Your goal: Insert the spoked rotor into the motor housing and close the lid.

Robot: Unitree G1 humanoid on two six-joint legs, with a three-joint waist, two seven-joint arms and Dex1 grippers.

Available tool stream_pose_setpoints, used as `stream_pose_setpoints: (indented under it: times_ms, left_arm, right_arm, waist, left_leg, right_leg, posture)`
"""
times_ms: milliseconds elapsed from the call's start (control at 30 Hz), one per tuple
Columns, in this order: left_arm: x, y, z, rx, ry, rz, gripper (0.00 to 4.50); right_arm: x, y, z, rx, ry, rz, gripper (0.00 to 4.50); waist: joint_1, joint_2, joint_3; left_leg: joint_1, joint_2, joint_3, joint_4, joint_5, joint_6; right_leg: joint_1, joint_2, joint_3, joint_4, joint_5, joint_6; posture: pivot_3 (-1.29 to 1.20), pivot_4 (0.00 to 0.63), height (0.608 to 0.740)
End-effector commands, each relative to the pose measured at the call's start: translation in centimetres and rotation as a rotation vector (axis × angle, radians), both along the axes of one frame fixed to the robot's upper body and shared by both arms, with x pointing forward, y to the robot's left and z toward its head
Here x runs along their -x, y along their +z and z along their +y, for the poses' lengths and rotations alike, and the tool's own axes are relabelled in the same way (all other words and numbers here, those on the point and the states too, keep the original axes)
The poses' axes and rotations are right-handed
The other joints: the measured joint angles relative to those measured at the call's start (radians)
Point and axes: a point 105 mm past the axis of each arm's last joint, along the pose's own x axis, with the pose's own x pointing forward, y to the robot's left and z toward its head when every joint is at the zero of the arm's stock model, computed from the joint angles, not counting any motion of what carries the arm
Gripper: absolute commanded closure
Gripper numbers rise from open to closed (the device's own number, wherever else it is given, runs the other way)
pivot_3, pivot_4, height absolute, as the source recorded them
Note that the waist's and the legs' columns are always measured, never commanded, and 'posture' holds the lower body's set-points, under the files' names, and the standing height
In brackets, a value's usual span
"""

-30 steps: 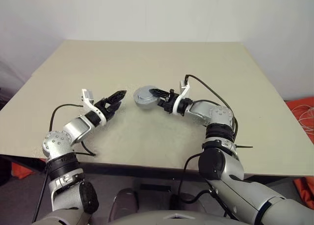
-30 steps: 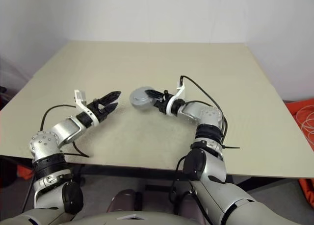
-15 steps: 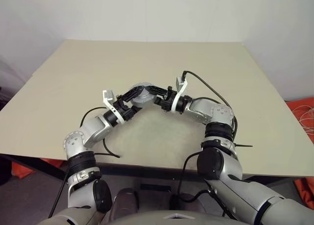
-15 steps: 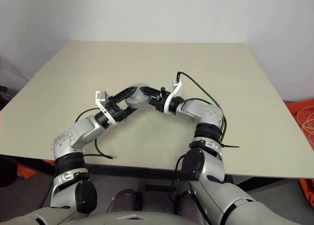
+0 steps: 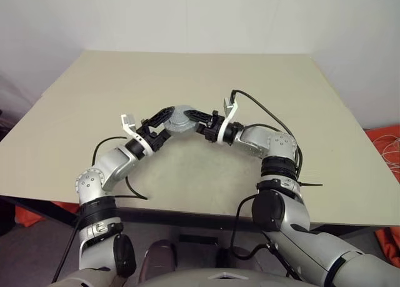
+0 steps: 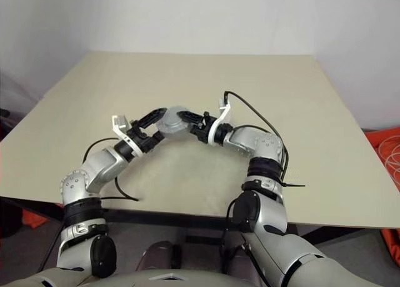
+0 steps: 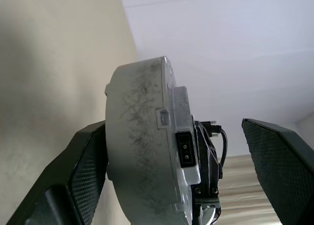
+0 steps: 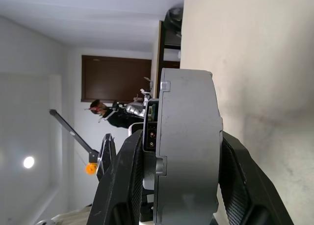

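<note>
From the head cameras we see the right gripper (image 5: 199,119) holding the motor housing (image 5: 180,119) in the air above the table (image 5: 281,87), near its middle, with the left gripper (image 5: 164,118) drawn up around it from the other side.

In the left wrist view the housing (image 7: 142,146) stands on edge between that gripper's fingers (image 7: 83,171): one pad lies against its flat face, while the other is well off, so the jaws are wide.

In the right wrist view the fingers (image 8: 235,171) pinch the grey body (image 8: 189,146) across its thickness.

We judge this a hand-over or a two-handed steadying. Next the left jaws should shut squarely on the housing before the right lets go. Whether the rotor is already inside, we cannot tell.
</note>
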Motion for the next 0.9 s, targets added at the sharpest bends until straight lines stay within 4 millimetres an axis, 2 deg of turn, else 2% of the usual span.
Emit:
stream_pose_setpoints:
  times_ms: [33,133,200,667,767,900]
  left_arm:
    - [0.0,2.3,-0.1,0.018,-0.001,-0.092,0.49]
    - [0.0,2.3,-0.3,0.022,-0.009,-0.094,1.28]
    - [0.1,2.4,-0.5,0.031,-0.02,-0.1,1.96]
    - [1.1,3.9,-1.9,0.084,-0.098,-0.162,1.96]
    - [1.0,3.7,-1.9,0.07,-0.092,-0.155,2.38]
    - [0.9,3.6,-1.9,0.072,-0.086,-0.142,2.39]
  right_arm:
    - [-0.4,2.1,-0.2,-0.04,-0.014,-0.075,2.4]
    - [-0.4,2.2,-0.3,-0.041,-0.016,-0.081,2.4]
    - [-0.4,2.2,-0.3,-0.043,-0.016,-0.084,2.4]
    - [-0.3,2.3,-0.3,-0.041,-0.017,-0.092,2.4]
    - [-0.3,2.3,-0.3,-0.04,-0.018,-0.092,2.4]
    - [-0.3,2.3,-0.3,-0.038,-0.019,-0.092,2.4]
  waist:
    - [0.0,0.0,0.0]
    - [0.0,0.0,0.0]
    - [0.0,0.0,0.0]
    - [0.0,0.0,0.0]
    - [0.0,0.0,0.0]
    - [0.0,0.0,0.0]
  left_leg:
    - [0.0,0.0,0.0,0.0,0.0,0.0]
    - [0.0,0.0,0.0,0.0,0.0,0.0]
    - [0.0,0.0,0.0,0.0,0.0,0.0]
    - [0.0,0.0,0.0,0.0,0.0,0.0]
    - [0.0,0.0,0.0,0.0,0.0,0.0]
    - [0.0,0.0,0.0,0.0,0.0,0.0]
  right_leg:
    - [0.0,0.0,0.0,0.0,0.0,0.0]
    - [0.0,0.0,0.0,0.0,0.0,0.0]
    - [0.0,0.0,0.0,0.0,0.0,0.0]
    - [0.0,0.0,0.0,0.0,0.0,0.0]
    - [0.0,0.0,0.0,0.0,0.0,0.0]
    - [0.0,0.0,0.0,0.0,0.0,0.0]
  posture:
    - [0.0,0.0,0.74]
    - [0.0,0.0,0.74]
    - [0.0,0.0,0.74]
    - [0.0,0.0,0.74]
    - [0.0,0.0,0.74]
    - [0.0,0.0,0.74]
